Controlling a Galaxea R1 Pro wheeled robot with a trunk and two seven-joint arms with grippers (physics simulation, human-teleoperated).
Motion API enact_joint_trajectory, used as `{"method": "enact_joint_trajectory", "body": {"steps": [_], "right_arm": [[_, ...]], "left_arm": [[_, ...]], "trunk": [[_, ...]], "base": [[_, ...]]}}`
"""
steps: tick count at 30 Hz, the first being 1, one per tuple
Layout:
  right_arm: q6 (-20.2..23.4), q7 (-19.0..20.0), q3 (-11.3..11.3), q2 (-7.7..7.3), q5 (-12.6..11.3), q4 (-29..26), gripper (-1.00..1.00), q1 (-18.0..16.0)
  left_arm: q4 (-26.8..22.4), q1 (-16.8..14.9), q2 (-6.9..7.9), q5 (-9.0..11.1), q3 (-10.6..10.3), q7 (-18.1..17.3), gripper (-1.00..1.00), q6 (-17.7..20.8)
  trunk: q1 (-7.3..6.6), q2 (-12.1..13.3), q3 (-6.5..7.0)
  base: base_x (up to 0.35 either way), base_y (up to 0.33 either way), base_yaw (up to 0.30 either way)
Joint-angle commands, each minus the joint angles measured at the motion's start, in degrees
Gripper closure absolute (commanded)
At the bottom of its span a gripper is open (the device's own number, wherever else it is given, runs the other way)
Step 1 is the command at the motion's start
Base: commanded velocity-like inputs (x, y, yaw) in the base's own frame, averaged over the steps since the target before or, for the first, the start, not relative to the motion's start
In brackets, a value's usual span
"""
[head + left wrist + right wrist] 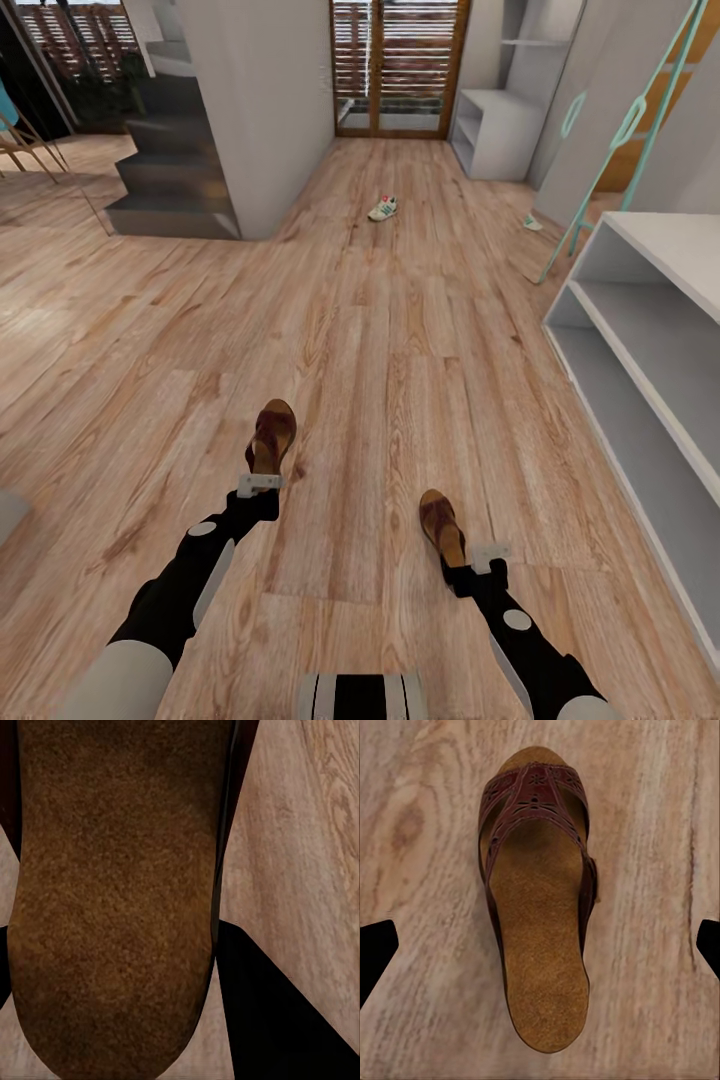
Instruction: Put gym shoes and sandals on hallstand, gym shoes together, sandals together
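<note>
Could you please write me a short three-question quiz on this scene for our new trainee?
1. True or false: the left sandal and the right sandal both lie on the floor.
2. Where are the two gym shoes?
A. on the white shelf unit
B. on the floor, farther down the corridor
C. held in the jaws
3. Fill in the blank: the right gripper hovers over the right sandal with its jaws ____.

Key: 1 false; 2 B; 3 open.
</note>
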Motion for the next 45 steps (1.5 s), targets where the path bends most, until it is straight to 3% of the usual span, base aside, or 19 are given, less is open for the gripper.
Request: {"method": "enact_joint_trajectory", "body": {"steps": [1, 30, 45], "right_arm": [[-0.12, -0.02, 0.05, -0.01, 0.46, 0.08, -1.0, -0.02], [-0.14, -0.08, -0.16, -0.09, 0.37, 0.1, -1.0, 0.01], [-0.2, -0.08, -0.16, -0.37, 0.37, 0.04, -1.0, 0.01]], "left_arm": [[-0.11, -0.02, 0.02, 0.12, -0.03, -0.14, 1.0, 0.35], [-0.15, -0.21, 0.02, 0.12, 0.07, -0.14, 1.0, 0.38], [-4.37, 0.03, -0.01, 0.06, -0.08, -0.14, 1.0, 1.01]], "trunk": [[0.01, -0.03, -0.29], [0.76, -0.42, -9.08], [0.76, -0.42, -9.66]], "base": [[0.0, 0.0, 0.0], [0.0, 0.0, 0.0], [0.0, 0.0, -0.004]]}}
